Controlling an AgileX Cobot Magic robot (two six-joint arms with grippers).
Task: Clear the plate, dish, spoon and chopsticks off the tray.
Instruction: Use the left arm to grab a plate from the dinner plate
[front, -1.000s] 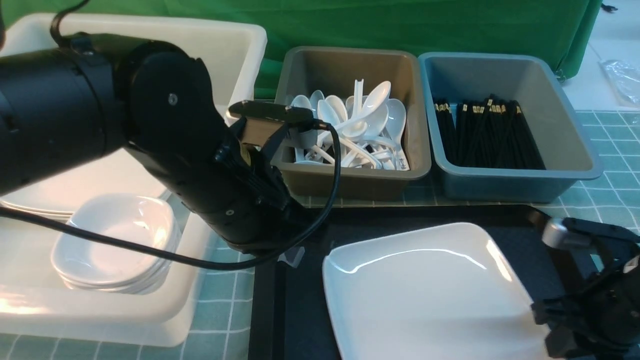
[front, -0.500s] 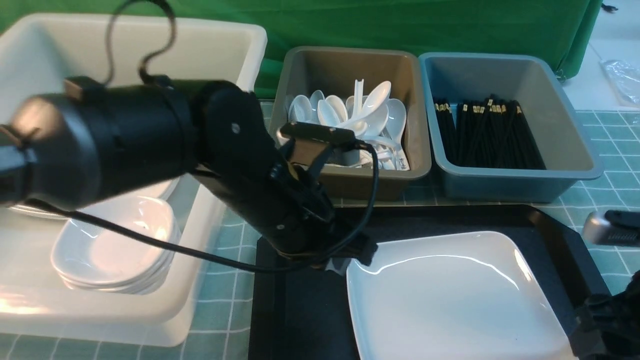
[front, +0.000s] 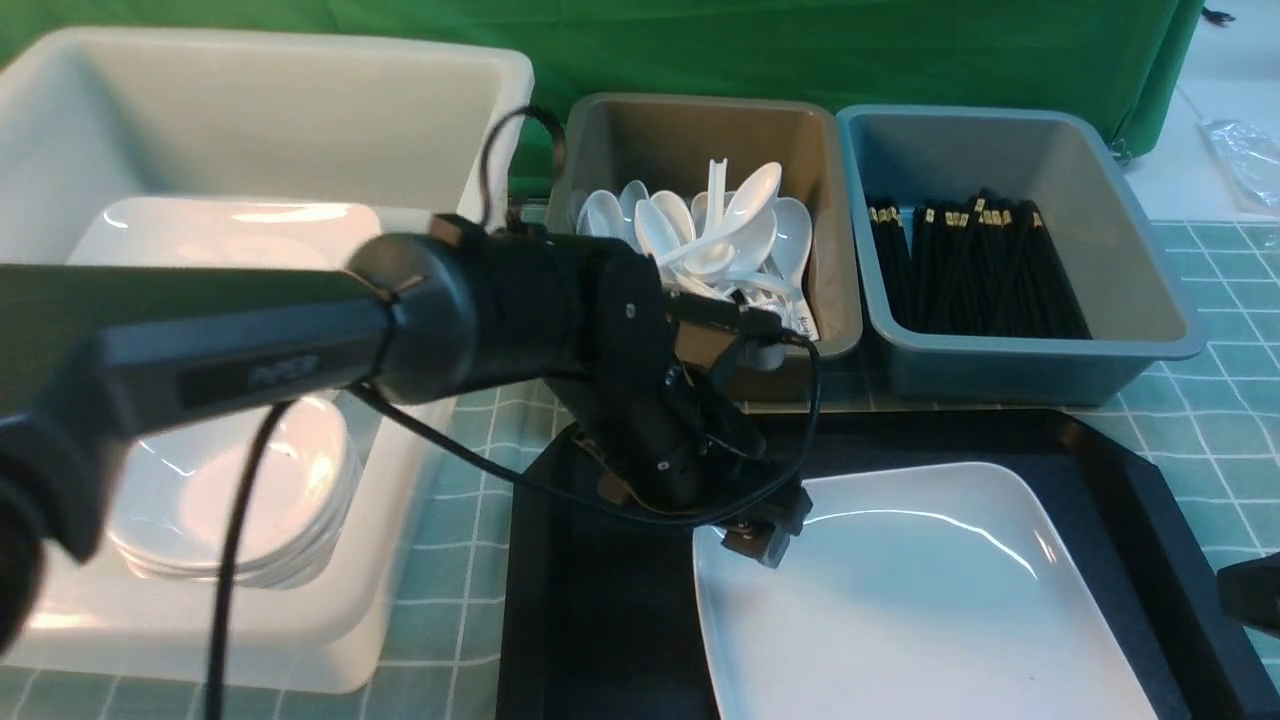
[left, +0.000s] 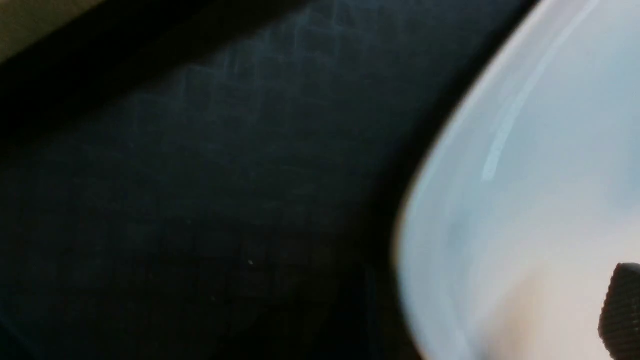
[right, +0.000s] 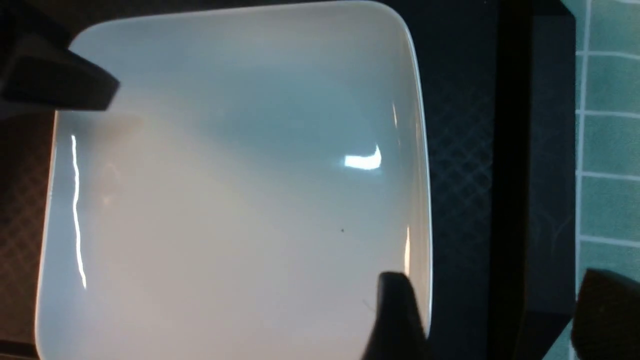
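Three cameras, one plate (front: 930, 600) on one tray (front: 600, 620).

The front camera sits on the robot's side between the arms. It looks forward and down across the tray to the grey-brown bin (front: 690, 130), the blue-grey bin (front: 1000, 150) and the green backdrop (front: 800, 50) behind. The left wrist camera is very near the tray (left: 200, 200), right beside the plate (left: 525, 175) (so near that all is blurred). The right wrist camera hangs higher and looks straight down, so the plate (right: 225, 200) nearly fills its frame, with the tray (right: 510, 150) and checked cloth (right: 610, 150) along one side. All three share plate and tray.
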